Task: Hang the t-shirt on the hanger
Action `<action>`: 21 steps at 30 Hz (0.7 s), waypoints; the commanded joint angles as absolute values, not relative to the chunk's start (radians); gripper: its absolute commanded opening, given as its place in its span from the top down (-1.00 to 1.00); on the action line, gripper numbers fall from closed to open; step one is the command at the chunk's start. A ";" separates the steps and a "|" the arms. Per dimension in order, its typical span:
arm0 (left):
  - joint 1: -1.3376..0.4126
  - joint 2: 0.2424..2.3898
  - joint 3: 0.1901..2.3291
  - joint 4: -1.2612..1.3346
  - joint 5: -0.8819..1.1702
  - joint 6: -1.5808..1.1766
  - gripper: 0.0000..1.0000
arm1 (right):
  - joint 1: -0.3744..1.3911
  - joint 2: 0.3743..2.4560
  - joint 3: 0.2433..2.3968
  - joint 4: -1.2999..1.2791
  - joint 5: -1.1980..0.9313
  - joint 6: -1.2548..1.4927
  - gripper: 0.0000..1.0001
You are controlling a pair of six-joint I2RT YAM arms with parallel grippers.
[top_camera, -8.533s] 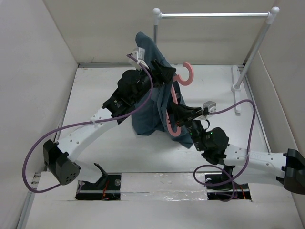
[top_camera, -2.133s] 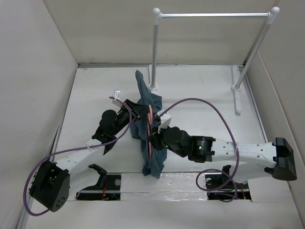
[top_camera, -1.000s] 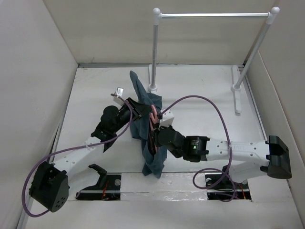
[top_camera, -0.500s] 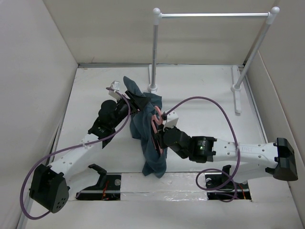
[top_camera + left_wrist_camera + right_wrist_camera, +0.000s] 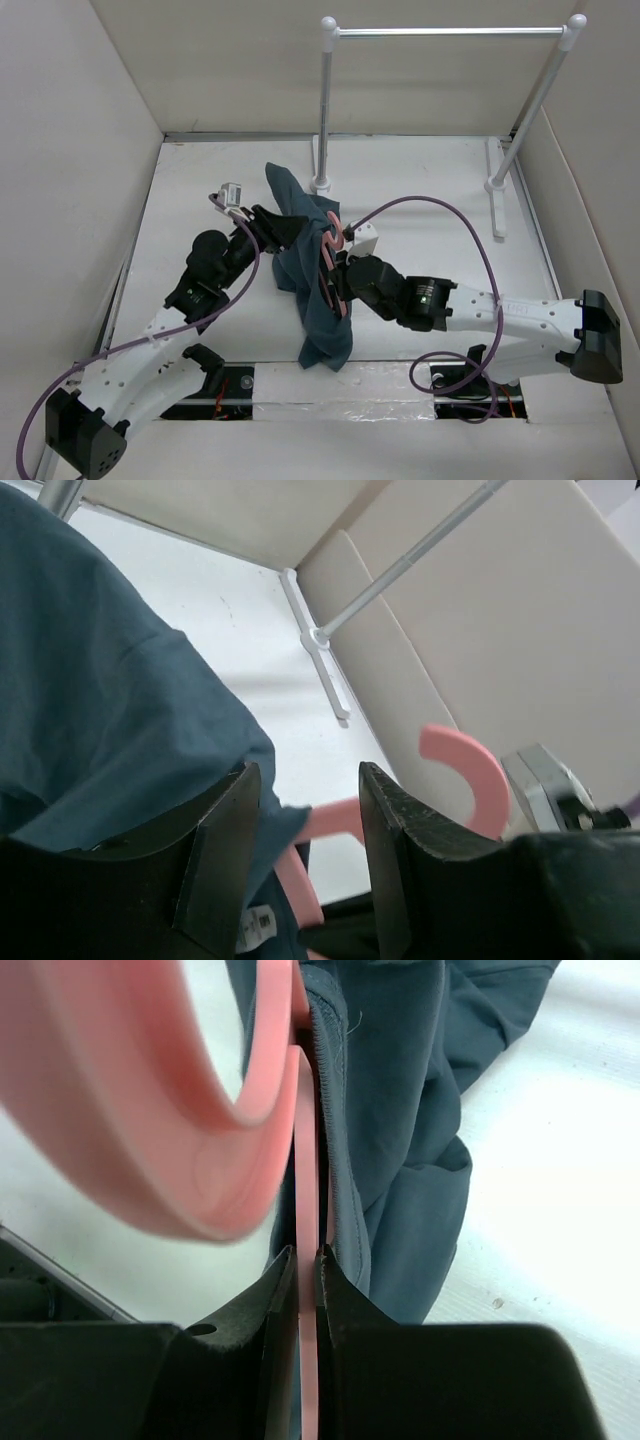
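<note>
Two arms meet at the t-shirt [image 5: 320, 325], middle of the top view.

Your right gripper [image 5: 303, 1257] is pressed together on the hanger [image 5: 306, 1160]. In its wrist view the jaws pinch a thin pink bar seen edge-on. The hook [image 5: 150, 1110] curves off, blurred, in the upper left of that frame. Shirt cloth lies right against the bar on its right side, with a stitched edge touching the plastic. The rest of the cloth falls away to the right over the white table [image 5: 560, 1160].

Your left gripper [image 5: 307, 780] is spread, jaws clearly apart. Cloth fills the upper left of its wrist view and comes down behind the finger [image 5: 225, 850] on the left of the frame. A fold edge hangs just into the gap. I can't tell whether that finger is inside the garment or only in front of it. Through the gap you see the hanger's pink neck. The hook is at right centre, beyond the other finger.

In the top view the shirt runs as a long dark strip. It starts at a raised peak just left of the left post [image 5: 325, 100] of the rail [image 5: 450, 31] and ends at the near table edge, lower centre. The left gripper sits at the upper part of the strip, the right gripper at its right edge, mid-height. The hanger shows as a narrow pink line along the strip's right side, mostly wrapped by cloth, low and in front of that post.
</note>
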State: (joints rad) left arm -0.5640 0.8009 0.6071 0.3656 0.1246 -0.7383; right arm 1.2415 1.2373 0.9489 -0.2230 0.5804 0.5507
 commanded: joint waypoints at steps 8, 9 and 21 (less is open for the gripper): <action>-0.571 0.816 0.509 0.373 0.141 -0.644 0.20 | 1.190 1.203 0.965 -0.150 0.534 0.503 1.00; -0.571 0.827 0.512 0.379 0.153 -0.640 0.20 | 1.190 1.203 0.965 -0.152 0.531 0.502 1.00; -0.571 0.931 0.534 0.437 0.235 -0.575 0.28 | 1.161 1.178 0.943 -0.138 0.491 0.503 1.00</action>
State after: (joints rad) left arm -0.5697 0.9257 0.5159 0.3634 0.1886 -0.6090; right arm 1.1664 1.2053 0.9470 -0.2153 0.4976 0.5194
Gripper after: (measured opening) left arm 0.356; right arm 0.141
